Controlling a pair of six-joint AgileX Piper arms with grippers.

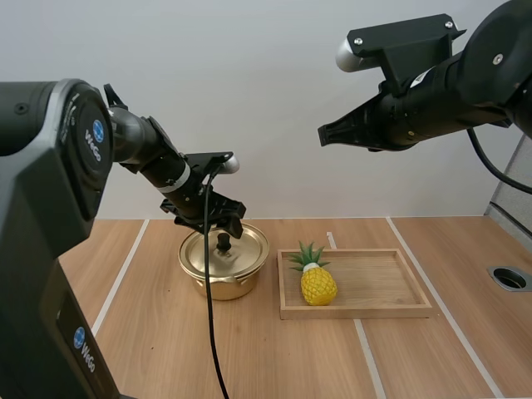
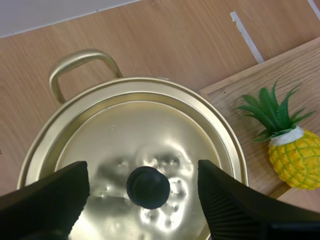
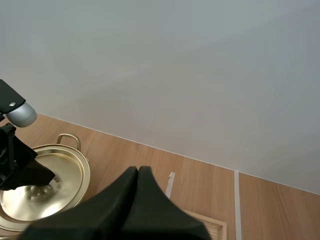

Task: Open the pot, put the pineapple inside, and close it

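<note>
Pineapple [image 1: 318, 285] sits in tray [image 1: 391, 312], crown tilted toward pot [image 1: 218, 287].

A wooden tray [image 1: 357, 313] rests on the table [image 1: 274, 366].

Pot [image 1: 224, 264] stands on the bench [image 1: 416, 357], left of the tray [image 1: 357, 312]; pineapple [image 1: 317, 283] lies in the tray's left end.
</note>
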